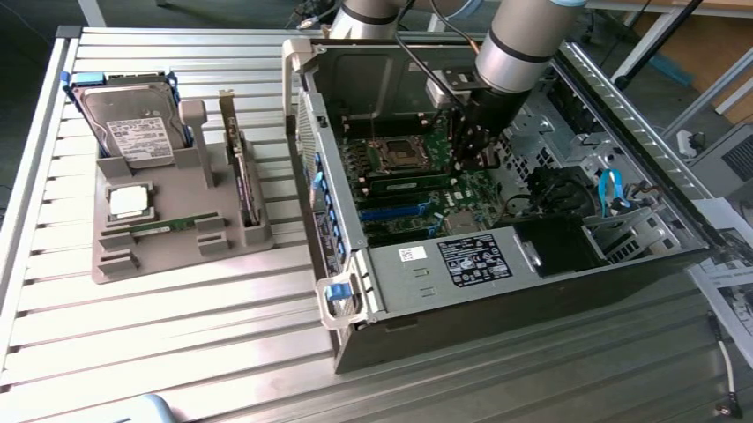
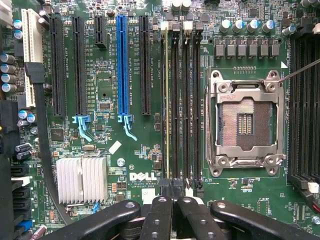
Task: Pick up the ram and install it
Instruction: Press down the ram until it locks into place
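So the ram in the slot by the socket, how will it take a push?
Ram stands on edge as a thin board, so it is probably stiff downward but easy to bend sideways. It is small and thin, so likely light. It is a bare board, so likely fragile; the shut pincer sits by one end, where a push might tilt it.

Matt green circuit board (image 2: pixel 130 165), ribbed bare-metal heatsink (image 2: pixel 81 180), glossy blue plastic slot (image 2: pixel 122 65).
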Tool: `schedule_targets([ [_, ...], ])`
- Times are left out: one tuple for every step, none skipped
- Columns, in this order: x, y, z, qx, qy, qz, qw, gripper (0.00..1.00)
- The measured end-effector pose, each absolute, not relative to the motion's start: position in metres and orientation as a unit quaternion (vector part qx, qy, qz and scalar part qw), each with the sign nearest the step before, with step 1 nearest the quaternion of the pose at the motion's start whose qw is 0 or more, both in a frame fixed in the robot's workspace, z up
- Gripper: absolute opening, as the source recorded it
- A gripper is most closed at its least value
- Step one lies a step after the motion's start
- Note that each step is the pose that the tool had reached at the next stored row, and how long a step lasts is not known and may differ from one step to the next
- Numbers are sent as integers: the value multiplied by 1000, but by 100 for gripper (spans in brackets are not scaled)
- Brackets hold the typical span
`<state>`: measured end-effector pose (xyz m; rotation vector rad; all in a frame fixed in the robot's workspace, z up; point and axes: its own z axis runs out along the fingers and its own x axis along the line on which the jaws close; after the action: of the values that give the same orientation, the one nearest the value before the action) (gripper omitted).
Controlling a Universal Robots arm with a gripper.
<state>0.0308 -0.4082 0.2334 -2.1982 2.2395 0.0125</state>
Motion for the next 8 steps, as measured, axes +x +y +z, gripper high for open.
schedule_targets([
  [31,-408,233,-700,714,4,2,11],
  [31,-408,233,-700,714,4,2,11],
  [31,-408,233,-700,714,4,2,11],
  [31,-408,233,-700,714,4,2,11],
  [31,-408,233,-700,714,4,2,11],
  [31,-408,233,-700,714,4,2,11],
  [31,-408,233,-700,714,4,2,11],
  [31,-408,233,-700,714,4,2,11],
])
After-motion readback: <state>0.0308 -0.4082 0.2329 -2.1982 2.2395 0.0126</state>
